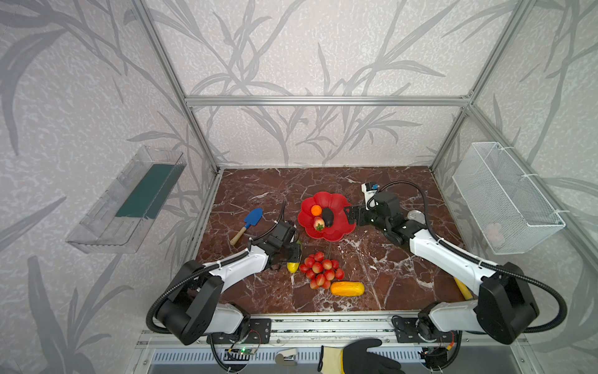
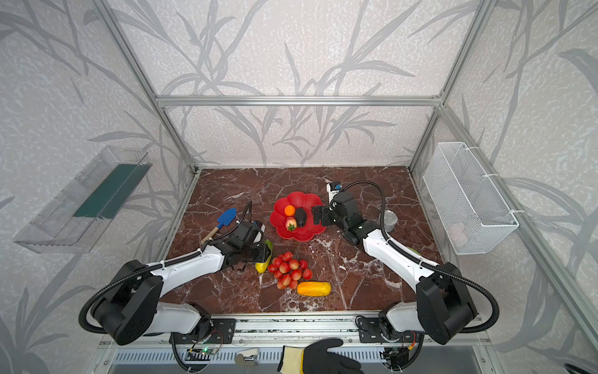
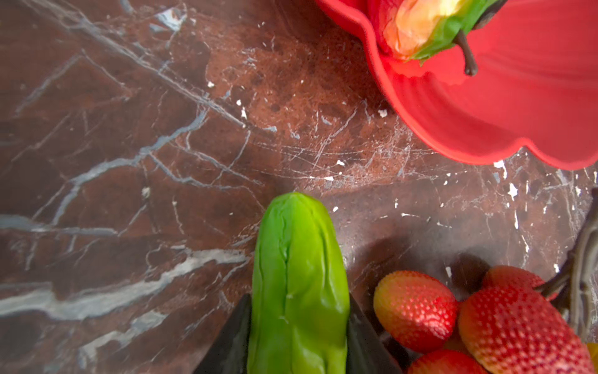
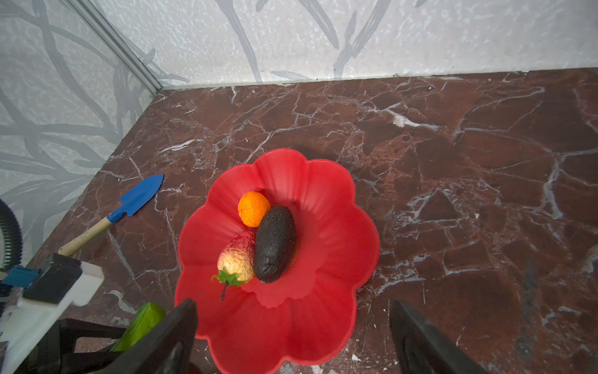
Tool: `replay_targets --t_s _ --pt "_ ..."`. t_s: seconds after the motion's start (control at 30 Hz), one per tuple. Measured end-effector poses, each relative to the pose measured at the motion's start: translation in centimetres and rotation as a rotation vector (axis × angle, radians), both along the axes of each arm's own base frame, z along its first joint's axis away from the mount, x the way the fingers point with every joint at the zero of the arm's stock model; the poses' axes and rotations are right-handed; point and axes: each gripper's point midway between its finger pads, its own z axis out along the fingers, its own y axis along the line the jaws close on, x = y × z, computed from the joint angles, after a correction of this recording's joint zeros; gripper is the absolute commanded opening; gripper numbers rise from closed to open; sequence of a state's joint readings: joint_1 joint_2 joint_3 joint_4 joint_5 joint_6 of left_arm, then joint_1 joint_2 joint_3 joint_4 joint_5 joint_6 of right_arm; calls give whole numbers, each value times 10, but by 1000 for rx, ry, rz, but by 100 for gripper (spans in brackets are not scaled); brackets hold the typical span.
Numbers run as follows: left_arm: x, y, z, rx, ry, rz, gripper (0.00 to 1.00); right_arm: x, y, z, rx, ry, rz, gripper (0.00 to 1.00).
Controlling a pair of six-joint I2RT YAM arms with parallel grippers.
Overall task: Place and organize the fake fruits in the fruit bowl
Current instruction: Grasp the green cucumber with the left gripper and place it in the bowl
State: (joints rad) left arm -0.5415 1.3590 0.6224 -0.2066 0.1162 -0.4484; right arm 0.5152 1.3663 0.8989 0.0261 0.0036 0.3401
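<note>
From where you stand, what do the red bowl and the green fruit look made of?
The bowl looks like glossy moulded plastic: smooth sheen, crisp scalloped ribs. The green fruit seems soft plastic or foam: waxy shine, wrinkled creases.

We see a brown marble table (image 1: 404, 278). The red flower bowl (image 1: 326, 199) sits just in front of the right gripper (image 1: 349, 216). The green-yellow fruit (image 1: 293, 267) lies between the fingers of the left gripper (image 1: 295, 252). The red berry bunch (image 1: 320, 268) is just beside that gripper, and the yellow-orange fruit (image 1: 347, 288) a bit farther off. The blue trowel (image 1: 250, 220) lies on its other side. The silver can (image 2: 388, 219) stands behind the right gripper.
</note>
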Motion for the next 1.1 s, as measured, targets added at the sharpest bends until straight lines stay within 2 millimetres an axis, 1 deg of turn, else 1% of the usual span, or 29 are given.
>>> replay_targets --t_s 0.07,0.17,0.3,0.37,0.43,0.5,0.57,0.6,0.67,0.77,0.83,0.93,1.03,1.1 --pt "0 3 8 -1 -20 7 31 0 -1 0 -3 0 -3 93" --pt "0 8 30 -11 -79 21 32 1 -1 0 -2 -2 -4 93" --pt "6 14 71 -33 -202 41 32 1 -2 0 -11 -9 -2 94" --pt "15 11 93 -45 -263 40 32 2 -2 -1 -18 -8 -1 95" --pt "28 5 115 -57 -315 33 32 1 -3 -4 -25 -2 1 96" --pt "44 -5 132 -67 -349 25 31 1 -3 -5 -28 1 2 98" --pt "63 -17 141 -71 -361 14 30 0 -5 -7 -36 3 2 100" --pt "73 -25 143 -75 -362 5 30 -2 -7 -10 -46 5 -1 99" --pt "90 -42 139 -86 -340 -23 29 -8 -13 -15 -63 11 -6 99" --pt "113 -68 127 -109 -297 -69 28 -20 -26 -20 -80 17 -20 99" --pt "126 -87 116 -121 -261 -101 28 -29 -37 -19 -84 14 -35 99" --pt "140 -118 103 -128 -231 -155 28 -41 -47 -14 -79 0 -50 99" --pt "144 -149 94 -125 -217 -211 28 -54 -55 -14 -72 0 -55 99" --pt "147 -168 87 -119 -207 -240 28 -62 -59 -17 -72 8 -56 99"
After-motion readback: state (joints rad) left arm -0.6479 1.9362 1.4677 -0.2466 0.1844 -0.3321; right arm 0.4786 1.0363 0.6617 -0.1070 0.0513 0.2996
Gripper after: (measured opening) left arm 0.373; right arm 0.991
